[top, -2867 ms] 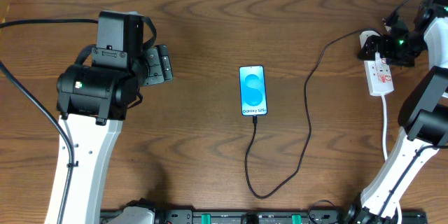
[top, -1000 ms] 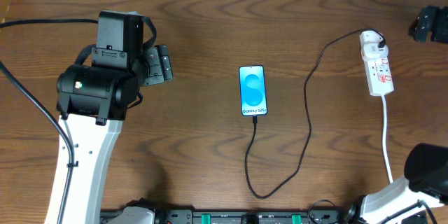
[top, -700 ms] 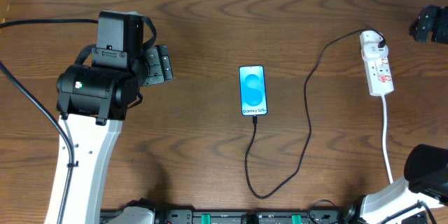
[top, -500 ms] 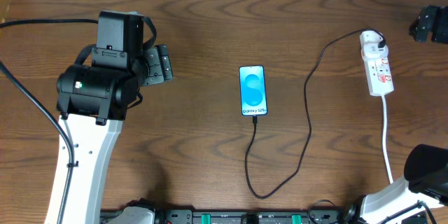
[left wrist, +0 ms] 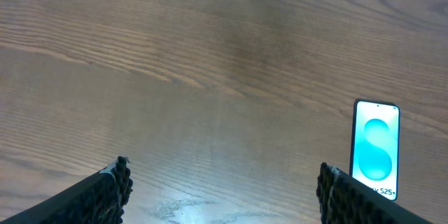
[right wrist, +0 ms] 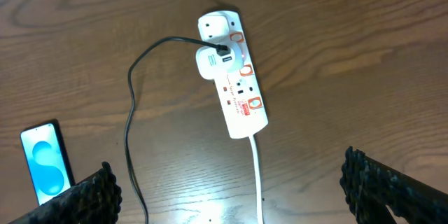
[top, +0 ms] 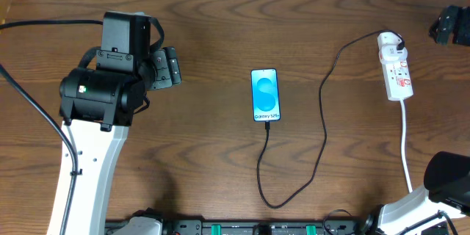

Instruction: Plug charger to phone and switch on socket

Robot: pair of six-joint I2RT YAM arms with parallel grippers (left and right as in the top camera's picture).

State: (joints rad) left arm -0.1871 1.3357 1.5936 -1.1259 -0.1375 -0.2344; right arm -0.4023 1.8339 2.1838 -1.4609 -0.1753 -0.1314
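The phone lies screen up at the table's middle, its blue screen lit; it also shows in the left wrist view and the right wrist view. The black charger cable runs from the phone's near end in a loop to its white plug head, seated in the white socket strip at the far right. My left gripper is open and empty, left of the phone. My right gripper is open and empty at the right edge, away from the strip.
The strip's white cord runs toward the near edge on the right. A black rail lines the near edge. A black cable trails by the left arm.
My right arm has pulled away from the socket strip to the far right edge. Over the last second nothing has moved.
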